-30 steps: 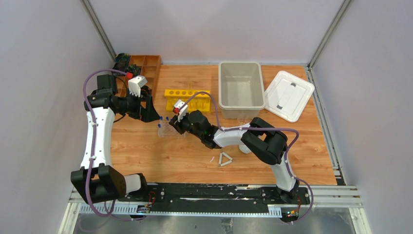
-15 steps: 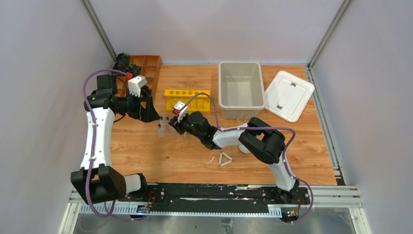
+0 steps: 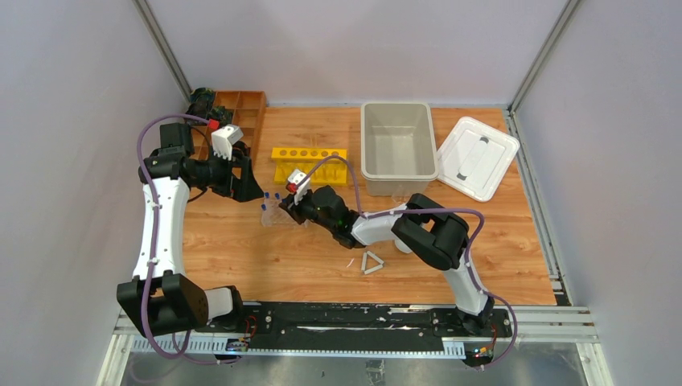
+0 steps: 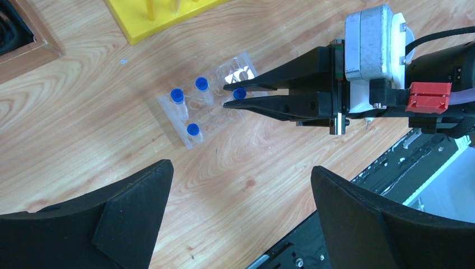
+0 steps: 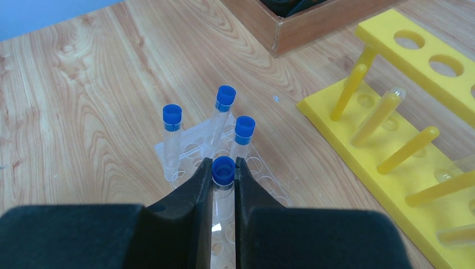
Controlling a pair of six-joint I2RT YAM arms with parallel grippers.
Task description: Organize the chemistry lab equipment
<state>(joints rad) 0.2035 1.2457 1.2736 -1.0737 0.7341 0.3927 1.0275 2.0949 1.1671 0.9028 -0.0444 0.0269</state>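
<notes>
The right fingers [image 5: 193, 193] are closed on a small clear tube with a blue cap [image 5: 223, 170], pinching it just under the cap. The tube stands upright over a clear plastic tube rack [image 4: 215, 115]. Whether its foot is seated in a well or held just above one cannot be told. Three more blue-capped tubes [image 5: 172, 120] stand in the rack behind it.

The left fingers [image 4: 129, 213] are spread wide and hold nothing. They hang over the wooden tabletop [image 4: 84, 129] beside the rack.

Farther out, a yellow plastic peg rack [image 3: 310, 163] lies behind the clear one. An open grey plastic bin [image 3: 396, 149] sits to the right, with its white lid [image 3: 476, 158] off beside it. A wooden compartment tray [image 3: 241, 108] sits in the far left corner.

The task looks to be partly done. Three tubes are racked and a fourth is in hand. A small white triangle [image 3: 371, 263] lies loose near the front of the tabletop, and the bin looks empty.

Compared with a second ago, the right arm has barely moved. The left arm has not moved, and neither set of fingers has changed.
</notes>
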